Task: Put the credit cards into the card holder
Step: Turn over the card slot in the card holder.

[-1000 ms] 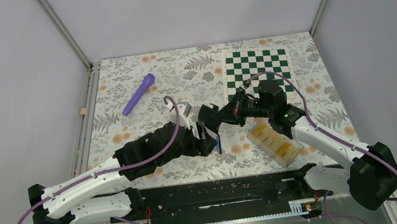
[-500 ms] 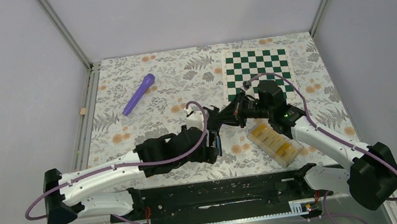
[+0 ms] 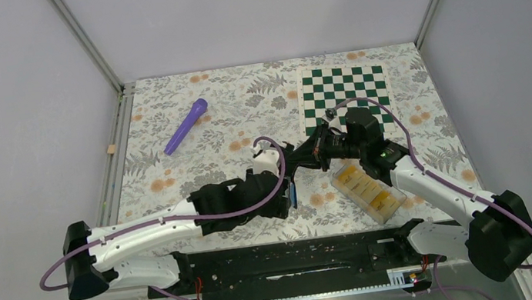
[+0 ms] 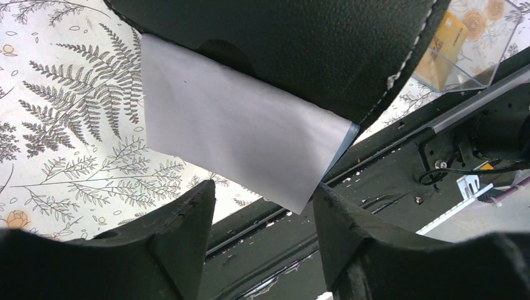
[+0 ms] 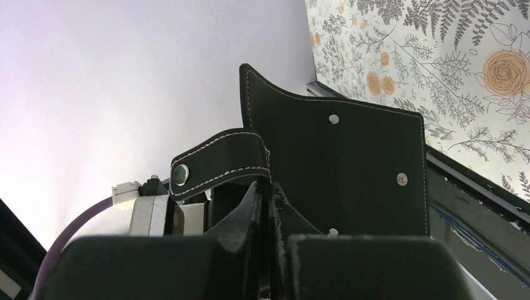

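The card holder (image 3: 293, 188), a black wallet, hangs upright above the table with my right gripper (image 3: 295, 159) shut on it. In the right wrist view the fingers (image 5: 253, 212) pinch the card holder (image 5: 350, 162) just beneath its snap tab (image 5: 219, 159). My left gripper (image 4: 264, 190) is open right below the holder's black flap (image 4: 281, 50). A corner of the grey-blue pocket (image 4: 237, 131) hangs just above the gap, close to the right finger (image 4: 350, 231). The yellow credit cards (image 3: 367, 187) lie in a clear box; one card (image 4: 445, 44) shows in the left wrist view.
The clear plastic box (image 3: 344, 173) sits right of the grippers, near the front edge. A purple pen-like object (image 3: 186, 125) lies at the back left and a green checkered mat (image 3: 343, 95) at the back right. A black rail (image 3: 293, 259) runs along the near edge.
My left arm has moved down and come in under the card holder, with its jaws narrowing. The right arm and the holder have stayed put.
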Robot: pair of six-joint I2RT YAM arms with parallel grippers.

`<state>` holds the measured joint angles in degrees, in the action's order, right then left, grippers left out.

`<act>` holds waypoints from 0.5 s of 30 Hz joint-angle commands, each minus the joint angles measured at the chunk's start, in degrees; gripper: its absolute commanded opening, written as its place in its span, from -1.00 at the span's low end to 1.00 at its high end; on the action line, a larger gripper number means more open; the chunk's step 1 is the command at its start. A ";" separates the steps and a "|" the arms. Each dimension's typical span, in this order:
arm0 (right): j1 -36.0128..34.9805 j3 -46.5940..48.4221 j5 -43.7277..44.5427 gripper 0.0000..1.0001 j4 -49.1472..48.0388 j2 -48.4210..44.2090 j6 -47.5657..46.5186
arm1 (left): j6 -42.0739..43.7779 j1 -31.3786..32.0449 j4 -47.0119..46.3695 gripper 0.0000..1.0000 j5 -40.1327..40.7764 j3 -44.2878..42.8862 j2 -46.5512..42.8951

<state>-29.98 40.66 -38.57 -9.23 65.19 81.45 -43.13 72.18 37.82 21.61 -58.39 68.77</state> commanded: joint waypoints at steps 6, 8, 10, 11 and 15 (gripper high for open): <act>0.27 2.06 -1.43 -1.00 -0.96 -0.35 -0.59 | -1.39 0.50 3.00 0.08 5.84 -4.89 1.00; 0.24 2.05 -1.45 -1.00 -0.75 -0.39 -0.75 | -1.91 0.59 4.07 0.05 7.06 -5.27 0.94; 0.27 2.12 -1.59 -1.00 -0.33 -0.36 -1.03 | -2.60 0.59 5.17 0.03 8.51 -5.52 0.85; 0.28 2.18 -1.66 -1.00 -0.20 -0.38 -1.17 | -2.91 0.59 5.82 0.03 9.16 -5.58 0.77; 0.27 2.40 -2.06 -1.00 0.97 -0.35 -2.08 | -4.50 0.59 8.05 0.02 11.94 -6.29 0.40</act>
<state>-29.98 40.66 -38.61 -8.62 65.19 80.62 -45.58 72.58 43.48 27.81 -61.91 69.67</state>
